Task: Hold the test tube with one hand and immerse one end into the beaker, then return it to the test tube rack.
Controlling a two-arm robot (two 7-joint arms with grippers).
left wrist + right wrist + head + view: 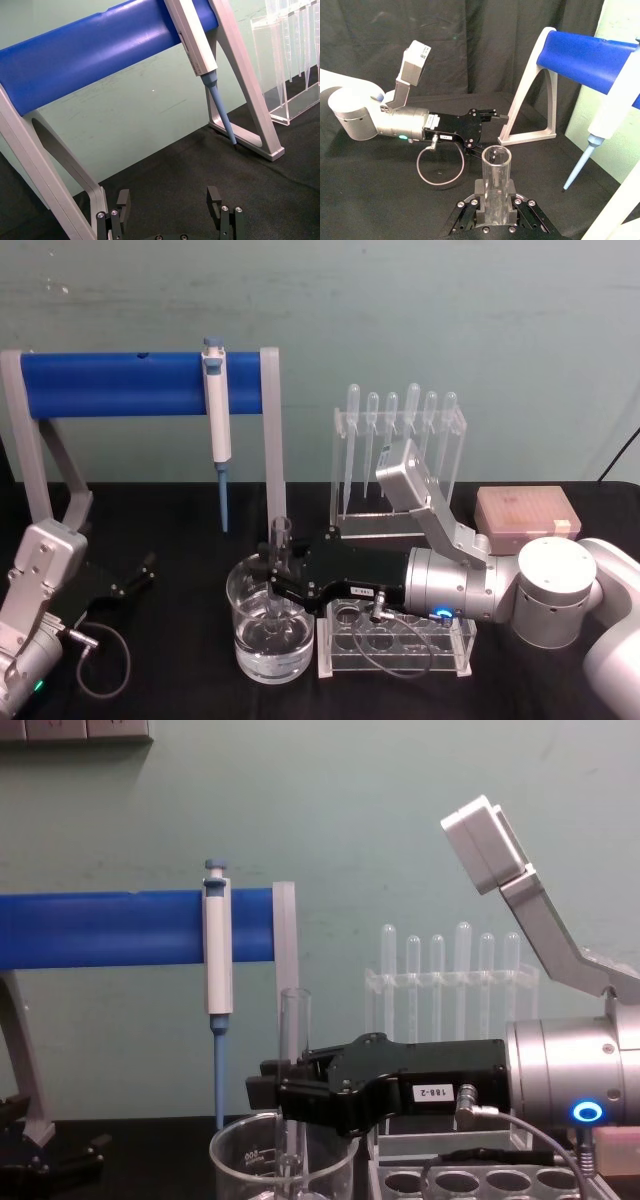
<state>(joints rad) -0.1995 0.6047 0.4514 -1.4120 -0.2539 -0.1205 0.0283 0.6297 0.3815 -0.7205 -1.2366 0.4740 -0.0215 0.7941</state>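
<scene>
Chest view: beaker (262,1158) base cut off at btm edge, test tube (295,1025) middle hidden behind right claw (288,1096), rack (525,1186) cropped btm right.

One tube (281,536), one beaker (248,638)
Behind the beaker: six pipettes (412,418), one micropipette (217,410), one box (525,512); beside it, one rack (450,642).

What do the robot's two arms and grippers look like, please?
Both have silver cylindrical wrists and black, two-fingered grippers. The right gripper bears a white number label, a blue light ring, a thin grey cable and a grey box on an angled bracket. The left gripper has a green light and a looped cable.
</scene>
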